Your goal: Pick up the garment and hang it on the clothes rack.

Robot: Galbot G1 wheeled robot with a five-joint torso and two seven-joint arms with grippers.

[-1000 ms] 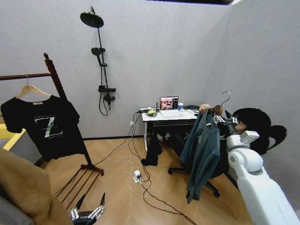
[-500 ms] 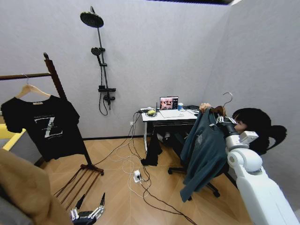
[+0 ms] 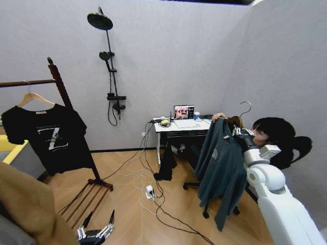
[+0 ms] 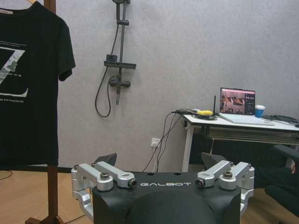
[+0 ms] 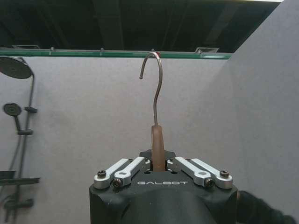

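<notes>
The garment (image 3: 220, 168), a dark teal long-sleeved shirt, hangs on a wooden hanger at the right of the head view. My right gripper (image 3: 239, 130) is shut on the hanger's neck (image 5: 158, 140), and the metal hook (image 5: 156, 74) stands up above it. A person's hand (image 3: 218, 116) touches the hanger's far shoulder. The clothes rack (image 3: 59, 84) stands far off at the left, with its bar (image 3: 28, 82) and slatted base (image 3: 84, 196). My left gripper (image 3: 95, 234) is parked at about desk height, open (image 4: 160, 161) with nothing between its fingers.
A black T-shirt (image 3: 48, 135) with a "Z" print hangs on the rack's bar. A white desk (image 3: 176, 127) with a laptop, an office chair and a seated person are behind the garment. Cables (image 3: 153, 196) trail over the wooden floor. A shower rail (image 3: 110, 66) is on the wall.
The garment has swung and turned, and its hem now hangs lower and more square to me. My right gripper moved slightly left with the hanger. The left arm stayed put.
</notes>
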